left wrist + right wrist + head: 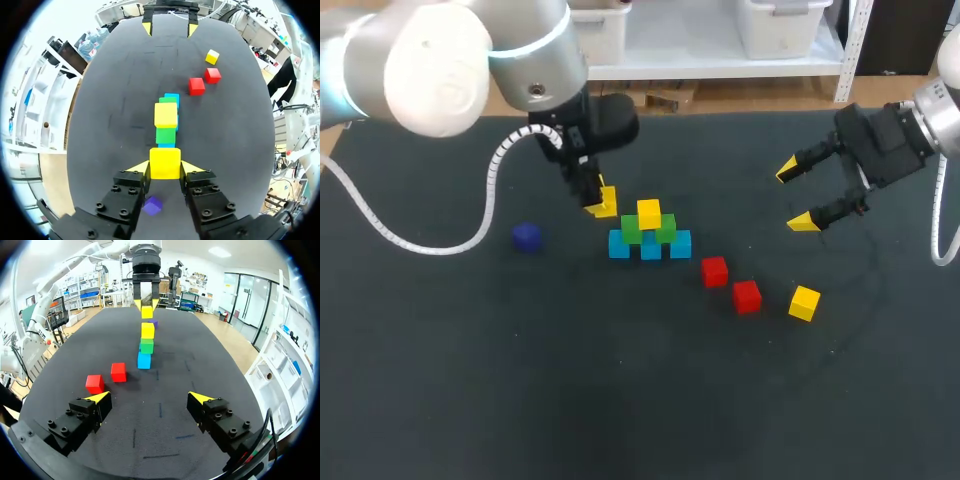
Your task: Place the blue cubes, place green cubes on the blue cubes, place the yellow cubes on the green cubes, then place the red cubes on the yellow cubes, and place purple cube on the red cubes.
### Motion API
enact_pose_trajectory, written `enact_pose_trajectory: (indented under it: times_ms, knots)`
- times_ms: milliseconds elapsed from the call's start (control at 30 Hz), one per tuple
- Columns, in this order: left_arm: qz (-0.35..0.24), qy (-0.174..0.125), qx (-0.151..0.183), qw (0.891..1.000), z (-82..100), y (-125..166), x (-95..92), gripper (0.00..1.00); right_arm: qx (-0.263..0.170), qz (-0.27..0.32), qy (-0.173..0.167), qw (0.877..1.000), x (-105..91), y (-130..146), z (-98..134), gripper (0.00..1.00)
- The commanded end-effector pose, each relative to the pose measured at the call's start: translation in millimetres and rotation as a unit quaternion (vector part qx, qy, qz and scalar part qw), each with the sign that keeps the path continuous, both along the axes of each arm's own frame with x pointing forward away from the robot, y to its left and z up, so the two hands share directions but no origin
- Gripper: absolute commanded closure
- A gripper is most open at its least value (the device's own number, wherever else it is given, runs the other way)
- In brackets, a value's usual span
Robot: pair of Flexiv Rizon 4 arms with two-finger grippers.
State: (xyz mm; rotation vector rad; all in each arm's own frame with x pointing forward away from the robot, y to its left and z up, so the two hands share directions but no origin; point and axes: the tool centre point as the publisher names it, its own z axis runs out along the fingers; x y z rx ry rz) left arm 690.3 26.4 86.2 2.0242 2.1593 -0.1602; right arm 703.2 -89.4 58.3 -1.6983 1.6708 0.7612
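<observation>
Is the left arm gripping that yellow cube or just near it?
Gripping: both fingers press against the yellow cube from opposite sides.

Bright, even light falls from overhead onto the dark matte worktop [470,380], which looks dull. The red cube [196,86] throws only a soft, faint shadow beside it. In the head view the left arm's pale shell [440,60] catches a bright sheen.
</observation>
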Motion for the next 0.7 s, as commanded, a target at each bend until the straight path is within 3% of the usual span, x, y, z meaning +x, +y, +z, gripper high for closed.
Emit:
enact_pose_trajectory:
  times_ms: [33, 433, 700]
  knots:
    - [-0.003, 0.01, 0.005, 1.0, -3.6, -5, 6.5, 1.0, 0.001, 0.0, -0.001, 1.0, -0.2, 0, 0, 0.0]
    - [-0.012, 0.024, 0.027, 0.999, -6.7, -14, 6.3, 1.0, 0.001, 0.0, -0.001, 1.0, -0.2, 0, 0, 0.0]
    - [-0.006, 0.027, 0.016, 0.999, -11.9, -20, 6.9, 1.0, 0.001, 0.0, -0.001, 1.0, -0.2, 0, 0, 0.0]
